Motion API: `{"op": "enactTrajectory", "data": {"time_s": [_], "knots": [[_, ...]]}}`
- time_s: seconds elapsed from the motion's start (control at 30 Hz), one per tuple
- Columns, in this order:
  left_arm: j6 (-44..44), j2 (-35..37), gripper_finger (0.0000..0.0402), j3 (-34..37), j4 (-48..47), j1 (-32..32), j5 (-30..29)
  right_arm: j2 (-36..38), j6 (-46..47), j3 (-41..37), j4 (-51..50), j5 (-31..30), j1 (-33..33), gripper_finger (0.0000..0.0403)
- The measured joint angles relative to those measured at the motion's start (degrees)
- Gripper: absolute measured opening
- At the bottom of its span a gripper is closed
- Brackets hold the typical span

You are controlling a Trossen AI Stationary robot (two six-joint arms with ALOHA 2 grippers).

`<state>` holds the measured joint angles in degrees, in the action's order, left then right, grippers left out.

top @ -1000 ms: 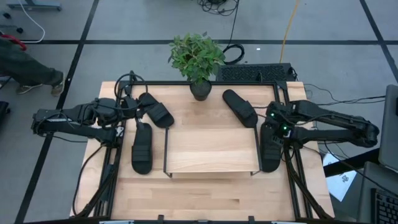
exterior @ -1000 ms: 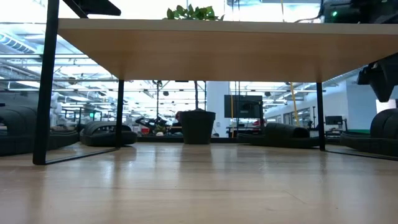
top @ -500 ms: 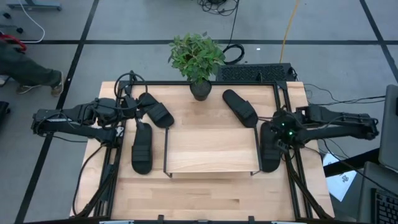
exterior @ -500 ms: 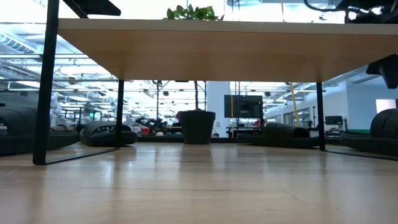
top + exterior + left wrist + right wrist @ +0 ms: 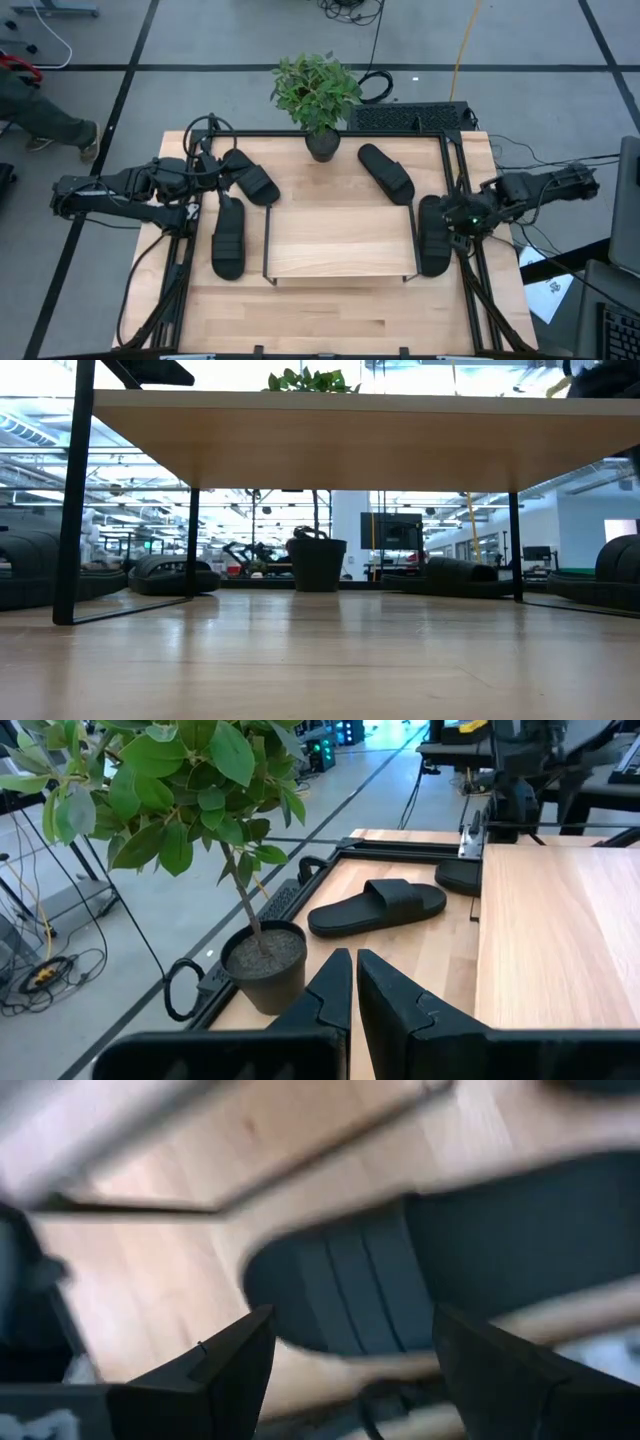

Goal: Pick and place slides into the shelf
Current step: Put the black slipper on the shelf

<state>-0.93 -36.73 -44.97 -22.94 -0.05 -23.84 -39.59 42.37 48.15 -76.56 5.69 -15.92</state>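
Four black slides lie on the table around the shelf (image 5: pixel 340 240), a low wood board on black wire frames. Two lie left of it (image 5: pixel 250 176) (image 5: pixel 228 238), one at the far right (image 5: pixel 386 172) and one along its right end (image 5: pixel 434 236). My right gripper (image 5: pixel 455 222) hangs open and tipped down just above that right slide (image 5: pixel 400 1270), its fingers spread along the slide's length, touching nothing. My left gripper (image 5: pixel 205 180) stays shut and about level at the far left, beside the upper left slide; its fingers (image 5: pixel 352 990) have nothing between them.
A potted plant (image 5: pixel 318 100) stands at the far edge in the middle, in front of my left gripper (image 5: pixel 265 960). Black frame rails (image 5: pixel 470 290) run along both table sides. The near part of the table (image 5: pixel 330 320) is bare wood. A person's foot (image 5: pixel 60 125) shows on the floor.
My right arm has swung round, and its gripper has gone a little toward the table's right and near edges and risen, rolling as it went, ending over the right slide. It stays open. The slides have not moved.
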Motion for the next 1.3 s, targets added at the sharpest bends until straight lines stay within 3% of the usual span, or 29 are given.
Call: {"op": "enactTrajectory", "data": {"time_s": [0.23,0.4,0.7,1.03,1.3], "knots": [[0.0,0.0,0.0021,0.0,0.0,0.0,0.0,-7.0,8.9,-0.1,3.7,-7.0,-12.7,0.0243],[-0.1,0.0,0.0021,0.0,0.0,0.0,0.3,-11.8,13.4,-0.1,-3.0,-14.0,-17.9,0.0242],[-0.1,0.0,0.0021,0.0,-0.1,0.0,1.8,-14.6,27.4,-0.1,-2.7,-16.6,-26.7,0.0242],[-1.8,0.0,0.0021,0.0,-0.1,0.0,1.8,-25.5,42.7,-0.1,-7.6,-17.7,-38.0,0.0242],[-1.8,0.0,0.0021,0.0,-0.1,0.0,1.8,-34.9,43.0,-0.1,-8.1,-21.3,-43.3,0.0242]]}}
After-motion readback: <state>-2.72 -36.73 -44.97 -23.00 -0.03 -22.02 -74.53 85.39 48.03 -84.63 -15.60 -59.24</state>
